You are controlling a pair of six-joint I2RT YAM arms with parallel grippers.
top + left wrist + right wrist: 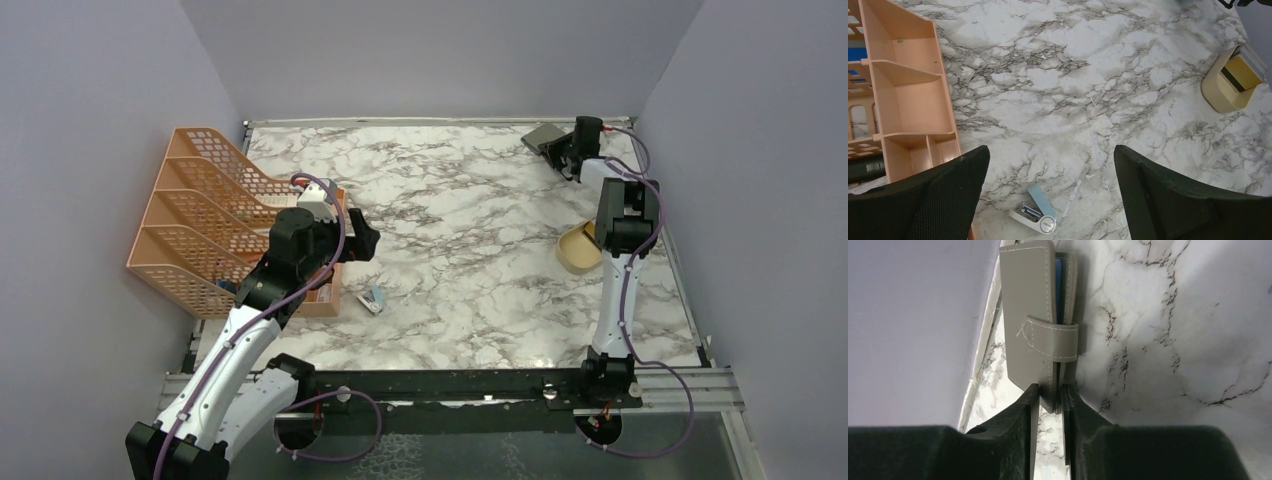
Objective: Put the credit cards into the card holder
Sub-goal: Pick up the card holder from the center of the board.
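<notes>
Gripping the one card holder point(1040, 325) by its end, my right claw point(1048, 395) is clenched on it beyond the single tan tray point(1215, 95), at the desk point(1073, 100) edge by the wall point(913, 315). Several credit cards show in the tray; I cannot count any beneath. My left claw point(1050, 150) hangs spread, with open desk between it and the tray.

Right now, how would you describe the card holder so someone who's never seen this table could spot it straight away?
Look to the far right corner of the marble table, where the right pincer grips one edge of the card holder. It is a folded grey wallet with a stitched strap and blue showing inside, unlike the open tan tray nearer along that side.
</notes>
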